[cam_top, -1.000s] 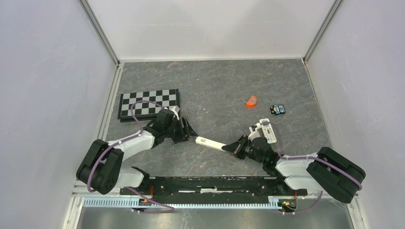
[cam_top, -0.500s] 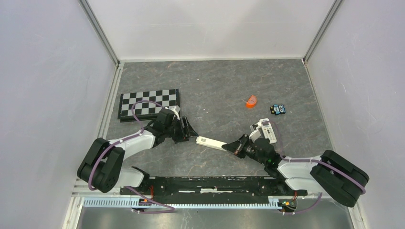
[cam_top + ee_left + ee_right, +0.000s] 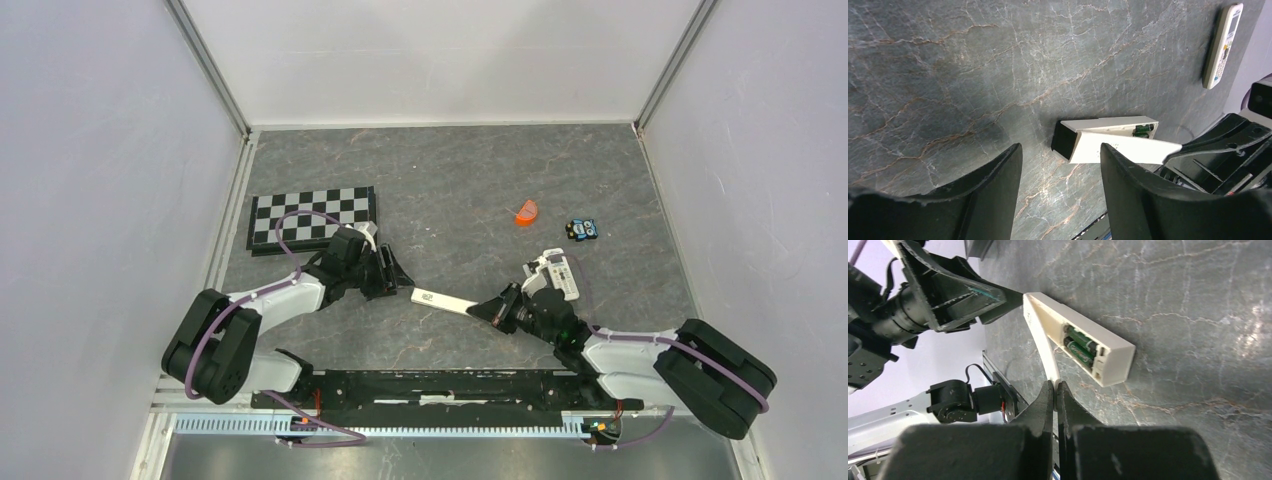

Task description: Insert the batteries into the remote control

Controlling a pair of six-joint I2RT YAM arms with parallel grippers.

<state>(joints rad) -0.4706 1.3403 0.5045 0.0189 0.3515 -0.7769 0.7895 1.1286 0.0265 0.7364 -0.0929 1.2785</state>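
While the left gripper point(image 3: 395, 273) hangs with its jaws apart and nothing in them, just off the left end of the remote control point(image 3: 1115, 360), it does no work. The remote lies flat on the table point(image 3: 450, 180) between the two arms, back up and recess exposed. Both batteries point(image 3: 1080, 346) sit side by side in that recess with their green bands showing, so I judge the loading itself done.

The step in hand is closing up. The battery cover point(image 3: 1120, 149) seems to meet the remote at its left end and lifts away toward the right, like a half-open lid. My right gripper point(image 3: 1055, 390) pinches the cover's free end, jaws tight on the thin edge.

Next move, as I read it: bring that end down over the recess, then press or slide until it latches. I cannot tell which way the latch runs. The remote may skate on the stone, so I'd brace its left end with the left gripper first. A second handset point(image 3: 1222, 46) lies further right and is not part of this.
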